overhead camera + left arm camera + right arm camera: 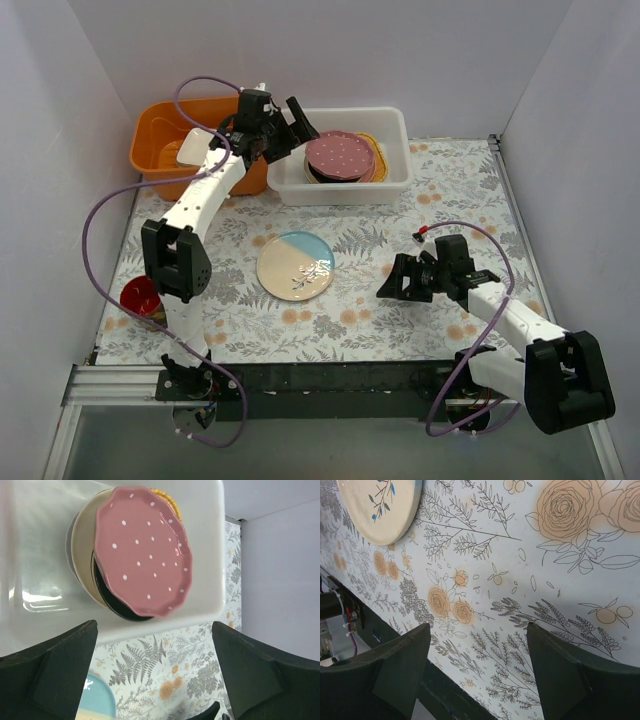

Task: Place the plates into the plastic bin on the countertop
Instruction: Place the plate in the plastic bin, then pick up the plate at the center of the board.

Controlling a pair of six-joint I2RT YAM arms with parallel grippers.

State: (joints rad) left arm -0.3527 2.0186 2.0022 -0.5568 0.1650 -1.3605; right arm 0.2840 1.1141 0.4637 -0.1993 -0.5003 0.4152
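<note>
Most of the job looks done: the pink dotted plate (142, 550) tops a stack inside the plastic bin (345, 191) at the tabletop's (440, 200) far edge. The left hand (155, 650) hangs by the bin's left end, spread wide and empty. One cream-and-light-blue plate (296, 265) lies mid-tabletop, not yet binned. The right hand (477, 665), released and empty, hovers toward the near right.

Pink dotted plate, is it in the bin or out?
In: the pink dotted plate lies atop the stacked plates inside the white bin.

Robot lab booth, white walls (300, 50), floral countertop (350, 325)
</note>
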